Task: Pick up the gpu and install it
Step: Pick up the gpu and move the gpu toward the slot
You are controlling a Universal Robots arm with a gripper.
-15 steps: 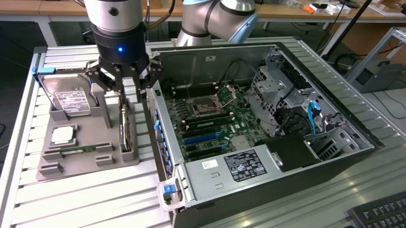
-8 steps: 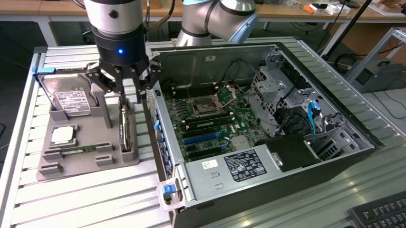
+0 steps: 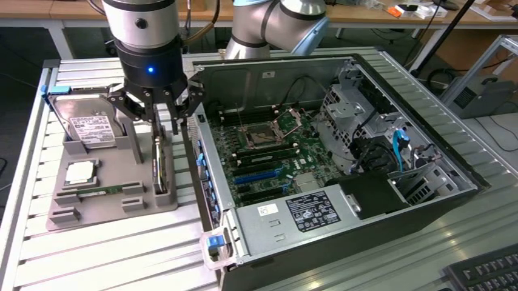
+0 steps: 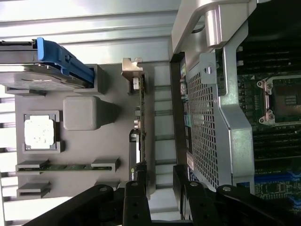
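The gpu (image 3: 159, 167) is a thin dark card standing on its long edge in a slot of the grey holder (image 3: 105, 209), beside the open computer case (image 3: 340, 79). My gripper (image 3: 166, 121) hangs just above the card's far end, open and holding nothing. In the wrist view the gpu (image 4: 141, 117) runs as a narrow strip with its silvery bracket (image 4: 132, 70) at the far end. There my gripper (image 4: 162, 197) has one black finger (image 4: 135, 200) over the card's near end and the other (image 4: 190, 200) toward the case wall.
The grey holder also carries a hard drive (image 3: 89, 127), a square processor (image 3: 81, 173) and a slim green memory stick (image 3: 89, 193). Inside the case lie the motherboard's blue and black slots (image 3: 255, 179), the power supply (image 3: 299, 215) and drive cages (image 3: 356, 115). A keyboard (image 3: 486, 273) sits at the exterior view's right.
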